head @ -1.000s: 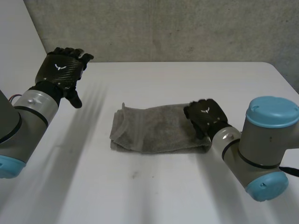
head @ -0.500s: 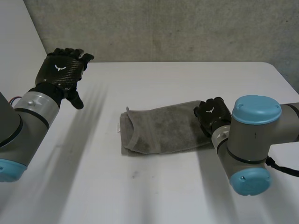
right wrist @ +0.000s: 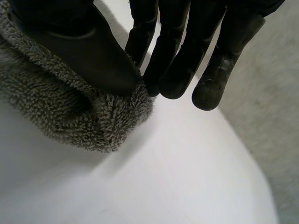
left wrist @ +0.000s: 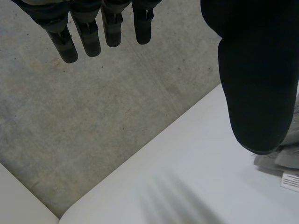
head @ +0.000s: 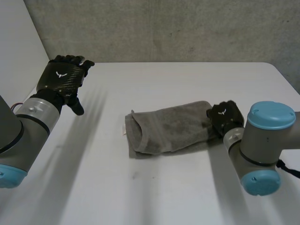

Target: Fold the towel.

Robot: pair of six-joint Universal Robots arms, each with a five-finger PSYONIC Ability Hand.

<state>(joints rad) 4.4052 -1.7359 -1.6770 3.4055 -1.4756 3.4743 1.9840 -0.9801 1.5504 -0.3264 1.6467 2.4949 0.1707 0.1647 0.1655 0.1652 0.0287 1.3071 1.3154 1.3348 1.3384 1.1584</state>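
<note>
Loosely folded towel (head: pixel 168 126) — grey, rumpled.

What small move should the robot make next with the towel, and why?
Probably the right hand should lift the towel end it pinches and carry it toward the opposite end. The towel lies long and flat on the table, and the left hand hovers open, away from it.

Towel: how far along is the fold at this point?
Done: the grey terry towel lies doubled into a long band on the white table. In hand: the right hand pinches its end. The left hand hovers open, apart. Left: probably folding that end across.
</note>
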